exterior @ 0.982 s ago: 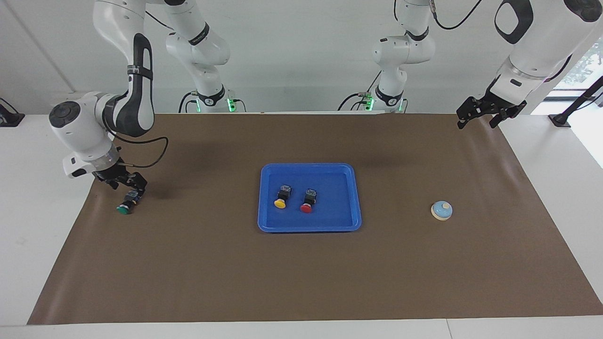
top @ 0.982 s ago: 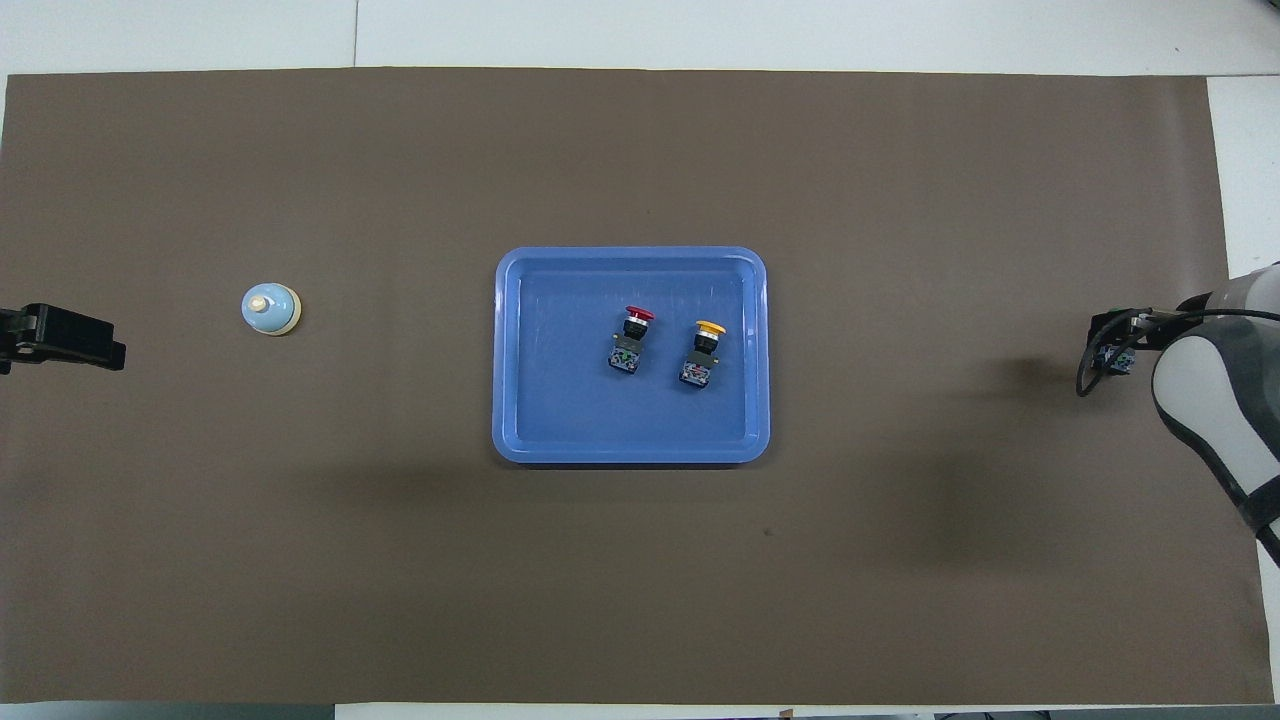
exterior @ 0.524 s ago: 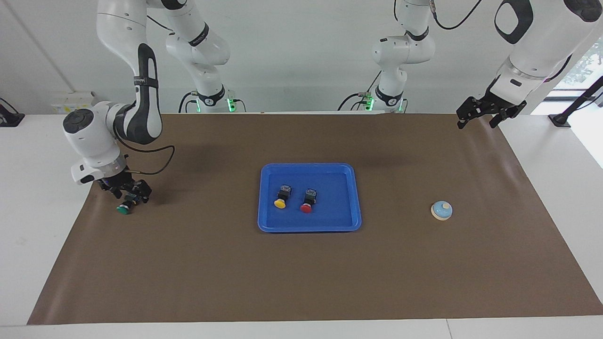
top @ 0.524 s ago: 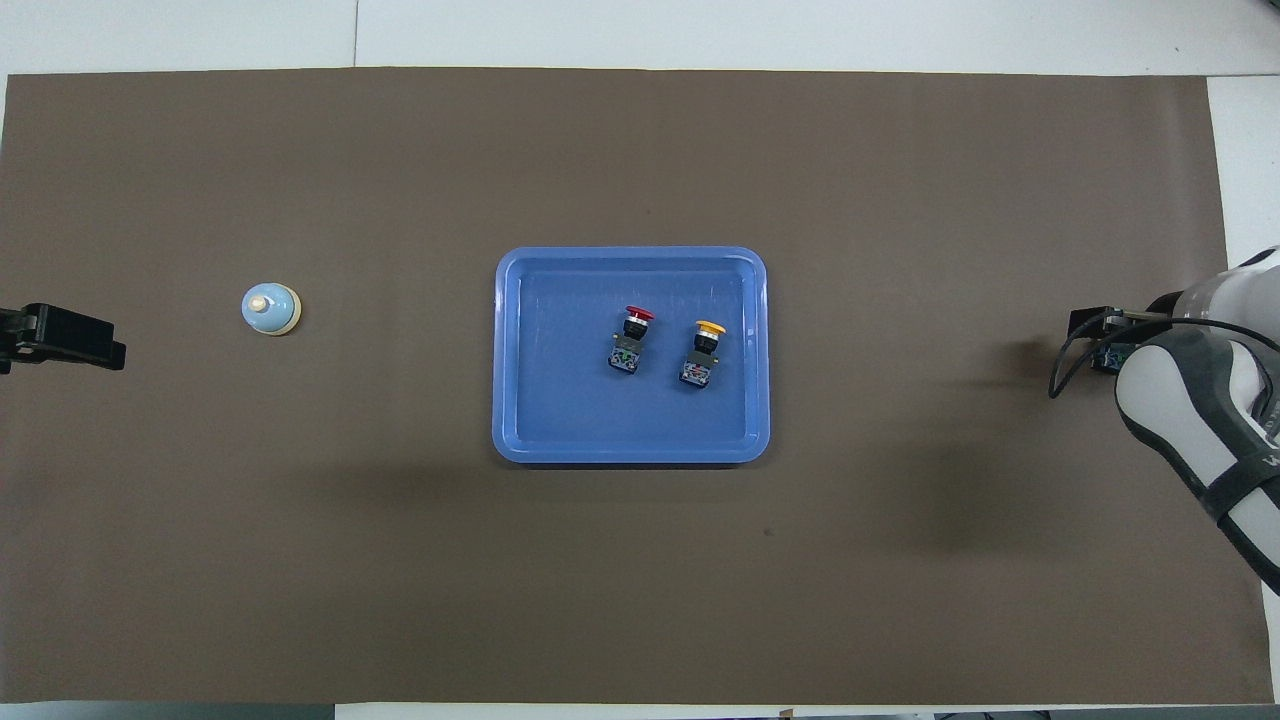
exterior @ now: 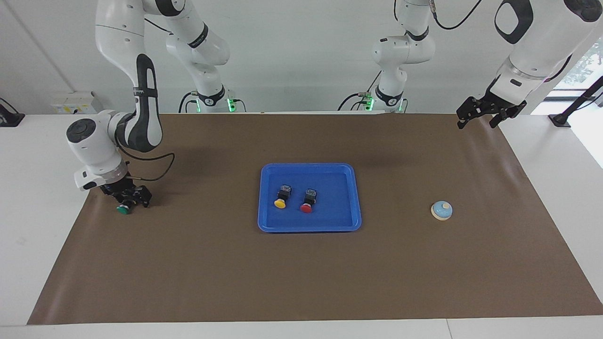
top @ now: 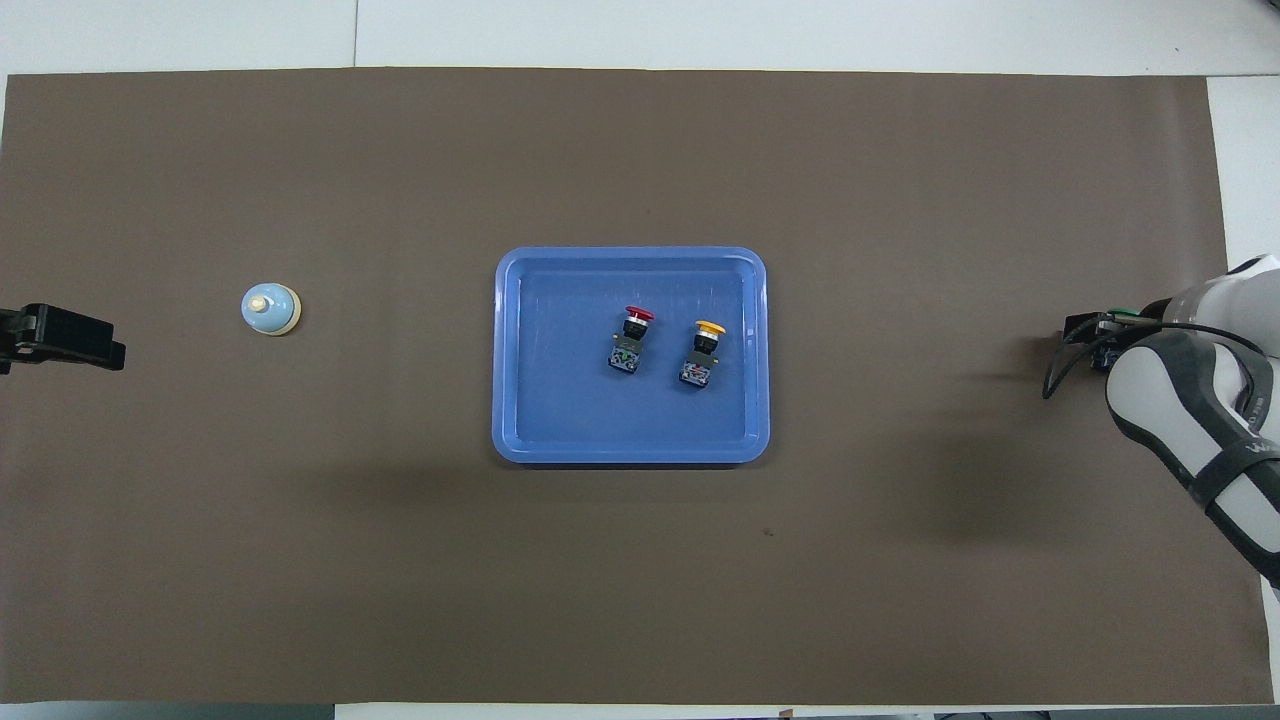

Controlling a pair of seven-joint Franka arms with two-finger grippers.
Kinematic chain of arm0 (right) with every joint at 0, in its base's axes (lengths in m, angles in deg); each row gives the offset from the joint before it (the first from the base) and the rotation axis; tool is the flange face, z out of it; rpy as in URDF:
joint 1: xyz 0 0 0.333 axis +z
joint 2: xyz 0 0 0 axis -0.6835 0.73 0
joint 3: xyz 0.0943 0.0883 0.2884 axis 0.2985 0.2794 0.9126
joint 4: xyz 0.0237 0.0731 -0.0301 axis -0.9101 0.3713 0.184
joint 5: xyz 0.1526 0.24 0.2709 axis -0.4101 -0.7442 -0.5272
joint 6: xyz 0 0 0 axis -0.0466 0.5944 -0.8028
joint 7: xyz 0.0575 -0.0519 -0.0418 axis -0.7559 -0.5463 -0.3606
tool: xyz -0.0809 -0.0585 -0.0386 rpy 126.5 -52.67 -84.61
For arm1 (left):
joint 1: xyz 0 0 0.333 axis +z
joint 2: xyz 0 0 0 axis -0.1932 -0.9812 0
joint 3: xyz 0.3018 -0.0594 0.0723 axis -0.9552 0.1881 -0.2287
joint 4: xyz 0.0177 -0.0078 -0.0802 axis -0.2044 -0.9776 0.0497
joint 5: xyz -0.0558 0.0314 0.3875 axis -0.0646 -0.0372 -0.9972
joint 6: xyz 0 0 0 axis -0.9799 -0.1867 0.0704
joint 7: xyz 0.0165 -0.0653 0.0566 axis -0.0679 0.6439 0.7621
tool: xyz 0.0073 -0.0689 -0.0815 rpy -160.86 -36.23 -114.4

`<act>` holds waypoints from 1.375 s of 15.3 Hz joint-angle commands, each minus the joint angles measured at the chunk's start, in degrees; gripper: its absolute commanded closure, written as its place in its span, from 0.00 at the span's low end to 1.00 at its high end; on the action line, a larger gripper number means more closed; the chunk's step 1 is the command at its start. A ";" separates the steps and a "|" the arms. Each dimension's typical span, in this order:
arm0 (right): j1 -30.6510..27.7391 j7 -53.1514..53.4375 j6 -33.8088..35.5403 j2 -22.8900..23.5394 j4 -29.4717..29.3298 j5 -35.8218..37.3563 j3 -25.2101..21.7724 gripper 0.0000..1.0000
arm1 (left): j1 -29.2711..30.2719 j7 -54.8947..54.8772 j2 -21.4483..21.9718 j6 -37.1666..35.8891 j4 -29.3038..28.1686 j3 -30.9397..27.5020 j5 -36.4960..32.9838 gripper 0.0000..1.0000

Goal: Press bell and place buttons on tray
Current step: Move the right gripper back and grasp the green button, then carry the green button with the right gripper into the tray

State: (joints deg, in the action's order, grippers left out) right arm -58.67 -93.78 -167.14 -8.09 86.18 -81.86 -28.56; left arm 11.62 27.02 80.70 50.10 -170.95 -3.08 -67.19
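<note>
Beside tray [exterior: 356, 197]: bell [exterior: 442, 210], well apart.

- A robot lab, not a home.
- Two white arms [exterior: 118, 94] stand at a white table [exterior: 42, 235].
- A brown mat [exterior: 301, 273] covers it.
- The wall [exterior: 292, 56] is plain white, with cables [exterior: 358, 96] at the arm bases.

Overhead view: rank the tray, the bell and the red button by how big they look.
1. Blue tray, by far the largest.
2. Bell.
3. Red button, lying on the tray; it looks close to the bell in size.
</note>
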 commanded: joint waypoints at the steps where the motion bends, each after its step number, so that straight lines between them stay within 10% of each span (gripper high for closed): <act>1: -0.97 -1.55 0.69 -0.31 0.32 0.42 0.58 1.00 | 0.22 -0.45 0.38 -0.82 0.43 -0.02 0.61 0.00; 8: 2.53 -0.94 11.12 -1.36 -5.64 0.33 1.29 1.00 | 0.22 -0.45 0.38 -0.82 0.43 -0.02 0.61 0.00; 16: 25.27 20.75 35.30 0.47 -26.73 -0.73 1.29 1.00 | 0.22 -0.45 0.29 -0.82 0.43 -0.02 0.61 0.00; 21: 39.43 35.60 35.50 4.07 -32.97 -6.95 1.29 1.00 | 0.22 -0.45 0.29 -0.82 0.43 -0.02 0.61 0.00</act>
State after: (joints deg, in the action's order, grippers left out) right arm -22.59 -62.30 -132.61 -7.95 58.28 -85.39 -26.80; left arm 11.62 27.02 80.70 50.10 -170.95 -3.08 -67.19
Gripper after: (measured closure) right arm 0.604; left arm 0.000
